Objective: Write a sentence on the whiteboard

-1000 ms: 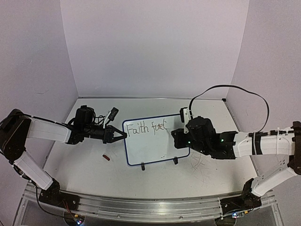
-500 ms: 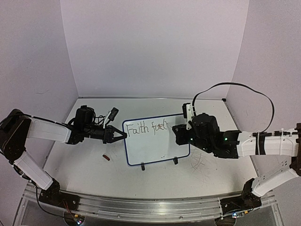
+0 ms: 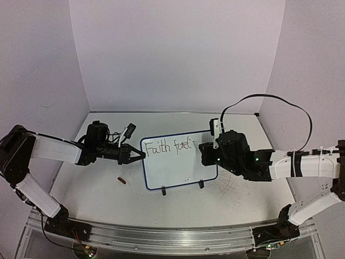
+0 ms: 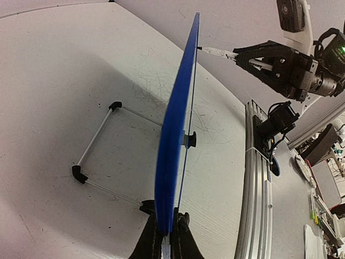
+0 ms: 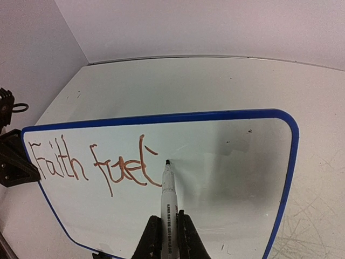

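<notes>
Whiteboard (image 3: 180, 162) stands upright in the middle of the bench (image 3: 97, 199) on its black feet (image 3: 164, 190). Left gripper (image 3: 142, 157) is clamped shut on the board's rim at its 9 o'clock edge; the wrist cam shows the blue edge pinched between both fingers. Right gripper (image 5: 168, 237), at the board's 3 o'clock, is closed round a marker (image 5: 167, 189) with its tip at the white face, just at 3 o'clock of the last letter. Sentence (image 5: 91, 162) reads "Faith fuel" plus a short stroke, top line only. Small red item (image 3: 122, 181) lies on the bench at approx. 8 o'clock of the board, apart from it.
</notes>
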Robot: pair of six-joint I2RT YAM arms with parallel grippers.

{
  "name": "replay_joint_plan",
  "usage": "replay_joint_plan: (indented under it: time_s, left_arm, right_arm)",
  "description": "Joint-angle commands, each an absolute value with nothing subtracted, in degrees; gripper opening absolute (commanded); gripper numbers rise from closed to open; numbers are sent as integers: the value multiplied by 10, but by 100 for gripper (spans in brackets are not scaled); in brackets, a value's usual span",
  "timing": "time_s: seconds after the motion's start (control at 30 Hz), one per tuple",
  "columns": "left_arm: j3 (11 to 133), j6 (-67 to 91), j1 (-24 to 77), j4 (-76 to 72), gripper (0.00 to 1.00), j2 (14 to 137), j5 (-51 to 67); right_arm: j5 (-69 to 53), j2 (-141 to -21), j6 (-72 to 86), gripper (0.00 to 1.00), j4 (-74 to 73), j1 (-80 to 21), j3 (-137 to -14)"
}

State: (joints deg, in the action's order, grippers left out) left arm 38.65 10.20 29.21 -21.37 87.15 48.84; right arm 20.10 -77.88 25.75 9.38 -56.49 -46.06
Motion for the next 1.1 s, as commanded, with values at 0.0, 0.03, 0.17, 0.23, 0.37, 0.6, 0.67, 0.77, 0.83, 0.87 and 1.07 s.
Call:
replay_joint_plan:
  time_s: [0.0,0.03,0.17,0.23,0.37,0.6,0.67,0.77,0.83,0.87,1.07]
  left_arm:
    - [402,79,300,-190,0,878,471]
    - [402,79,300,-189,0,878,471]
    - [402,80,300,-189,0,876,472]
    - [402,80,300,-189,0,877,471]
    - [404,79,300,-188,0,879,472]
    - [405,79,300,-187,0,878,471]
    - [405,79,300,-187,0,878,472]
    - [405,79,300,-187,0,877,472]
    - [405,79,300,-186,0,877,472]
    - [404,79,300,-186,0,878,472]
    - [404,79,300,-186,0,878,472]
  right_arm:
    - [220,-795,250,0,97,-562,-487]
    - [220,-797,248,0,96,-562,-490]
    - [212,-804,243,0,96,-562,-495]
    - [203,-807,240,0,96,-562,-497]
    - [191,-809,241,0,94,-563,-497]
    - [182,-804,249,0,89,-565,-482]
    - [182,-803,252,0,86,-565,-478]
    - [188,-798,258,0,83,-565,-472]
    - [193,-794,261,0,80,-565,-469]
    - [196,-791,261,0,78,-565,-468]
    - [205,-781,265,0,68,-565,-463]
